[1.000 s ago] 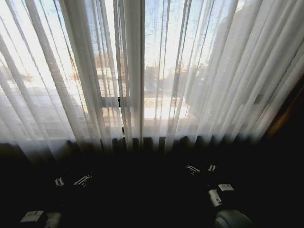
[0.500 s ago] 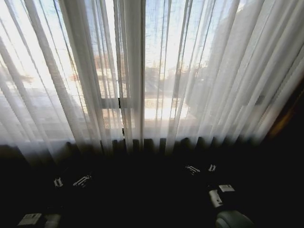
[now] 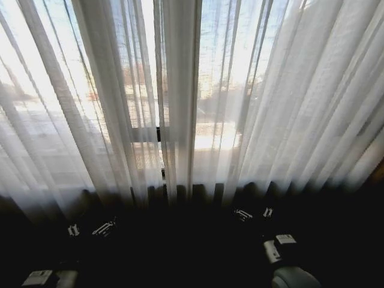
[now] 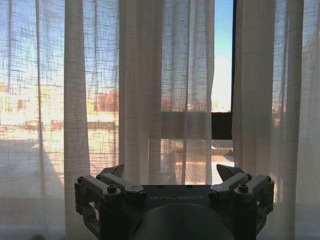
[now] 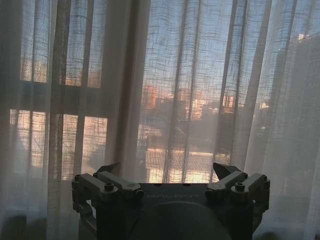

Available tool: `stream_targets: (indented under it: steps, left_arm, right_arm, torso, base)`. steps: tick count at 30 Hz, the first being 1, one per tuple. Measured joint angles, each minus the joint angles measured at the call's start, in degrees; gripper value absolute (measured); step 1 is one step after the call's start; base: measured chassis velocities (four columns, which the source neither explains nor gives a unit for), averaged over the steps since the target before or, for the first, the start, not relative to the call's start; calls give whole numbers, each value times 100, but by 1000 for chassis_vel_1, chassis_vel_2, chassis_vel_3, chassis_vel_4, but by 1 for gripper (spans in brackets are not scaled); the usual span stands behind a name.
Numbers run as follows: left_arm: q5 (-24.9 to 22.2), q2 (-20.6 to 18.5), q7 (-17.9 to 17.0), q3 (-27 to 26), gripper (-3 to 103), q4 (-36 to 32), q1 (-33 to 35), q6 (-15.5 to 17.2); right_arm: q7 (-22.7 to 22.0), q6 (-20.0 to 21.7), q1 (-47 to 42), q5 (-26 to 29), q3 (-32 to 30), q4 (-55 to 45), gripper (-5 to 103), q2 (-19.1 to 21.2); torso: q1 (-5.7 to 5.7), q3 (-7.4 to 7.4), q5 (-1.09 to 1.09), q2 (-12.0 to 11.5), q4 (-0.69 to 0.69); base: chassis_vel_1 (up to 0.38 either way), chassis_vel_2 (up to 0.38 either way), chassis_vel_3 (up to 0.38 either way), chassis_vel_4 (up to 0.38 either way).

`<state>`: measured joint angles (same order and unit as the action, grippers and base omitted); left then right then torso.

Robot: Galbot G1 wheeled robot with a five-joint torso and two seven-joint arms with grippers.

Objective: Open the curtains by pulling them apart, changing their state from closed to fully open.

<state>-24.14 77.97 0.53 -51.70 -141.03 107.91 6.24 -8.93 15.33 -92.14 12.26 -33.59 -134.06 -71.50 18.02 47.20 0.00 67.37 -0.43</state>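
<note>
The curtains hang closed across the window in the head view, the left panel (image 3: 78, 120) and the right panel (image 3: 288, 108) meeting near the middle in thick pleats (image 3: 180, 108). Both are sheer white with long vertical folds. My left gripper (image 3: 89, 228) and right gripper (image 3: 255, 213) sit low in the dark strip under the lit fabric, apart from it. The left wrist view shows my left gripper (image 4: 170, 172) open, facing one panel (image 4: 140, 100) beside a narrow gap (image 4: 222, 60). My right gripper (image 5: 167, 170) is open too, facing fabric (image 5: 200, 90), with nothing held.
A black window frame bar (image 4: 233, 65) shows through the gap, and again behind the seam (image 3: 159, 134). Below the curtain hems lies a dark band (image 3: 180, 246). Parts of my own arms (image 3: 294, 277) fill the lower corners. City buildings glow behind the fabric.
The whole head picture has shifted: the curtains look larger and the seam sits farther right and lower, so the camera moved nearer. Both grippers keep their places in the picture.
</note>
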Motion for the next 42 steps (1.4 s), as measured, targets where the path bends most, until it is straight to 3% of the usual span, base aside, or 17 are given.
stream_targets:
  steps: [16,19,24,32,42]
  left_arm:
    - [154,72,-1,14,100,14,71,-207]
    - [188,116,-4,15,100,16,94,-258]
    - [216,173,-4,28,100,16,115,-310]
    - [258,263,1,35,100,16,145,-364]
    - [313,359,1,47,100,44,149,-368]
  right_arm:
    - [26,-221,5,41,12,116,100,-23]
    - [57,-231,-18,14,31,103,100,-23]
    - [61,-256,-13,-4,42,107,100,-19]
    - [36,-327,15,-7,95,173,100,13]
    - [137,-325,66,-2,174,269,100,54]
  torso:
    - [-5,-2,6,2,-1]
    - [-3,-2,-8,2,2]
    - [0,0,0,0,-1]
    - [-4,-2,7,1,-1]
    - [-4,-1,-2,2,-1]
  base:
    - [165,522,-167,-528]
    - [-63,435,76,-446]
    - [-126,307,170,-359]
    - [-95,21,89,2]
    - [-4,-23,-15,29]
